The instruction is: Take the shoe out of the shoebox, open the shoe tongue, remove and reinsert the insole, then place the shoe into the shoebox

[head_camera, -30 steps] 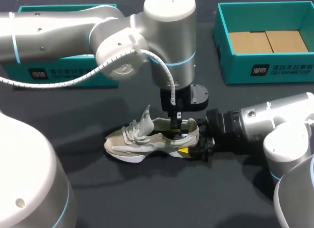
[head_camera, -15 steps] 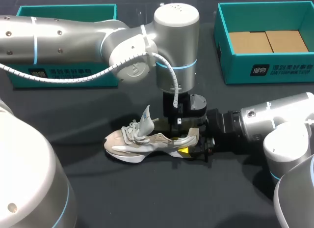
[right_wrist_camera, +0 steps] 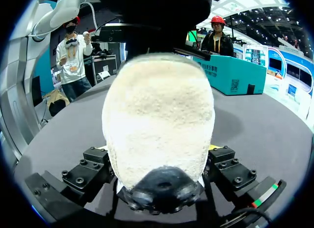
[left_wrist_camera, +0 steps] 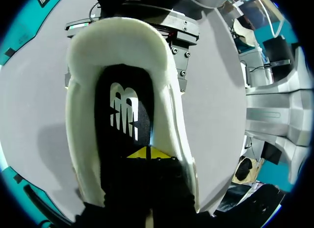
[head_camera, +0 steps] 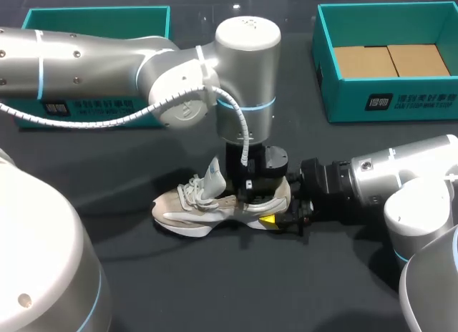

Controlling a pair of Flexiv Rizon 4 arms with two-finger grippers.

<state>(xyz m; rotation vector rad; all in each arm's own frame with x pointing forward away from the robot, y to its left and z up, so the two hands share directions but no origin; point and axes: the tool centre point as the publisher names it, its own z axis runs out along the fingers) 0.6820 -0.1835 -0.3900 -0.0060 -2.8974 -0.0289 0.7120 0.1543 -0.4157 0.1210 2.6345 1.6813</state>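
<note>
- Beige shoe (head_camera: 215, 207) at table (head_camera: 179, 289) centre, toe to 9 o'clock, heel to 3, pinched by right gripper (head_camera: 285, 216).
- Left gripper (left_wrist_camera: 147, 152) inside the opening, tips pressed together on black insole (left_wrist_camera: 117, 85).
- Risk: a stuck insole could drag the shoe from the clamp.
- Teal shoebox (head_camera: 401, 101) at 1 o'clock holds brown cardboard (head_camera: 390, 60).
- Second teal box (head_camera: 100, 12) at 10 o'clock, inside unseen.

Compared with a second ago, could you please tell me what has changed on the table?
The left gripper has come down into the heel opening of the shoe. The shoe has not shifted, and the right gripper stays clamped on its heel.
</note>
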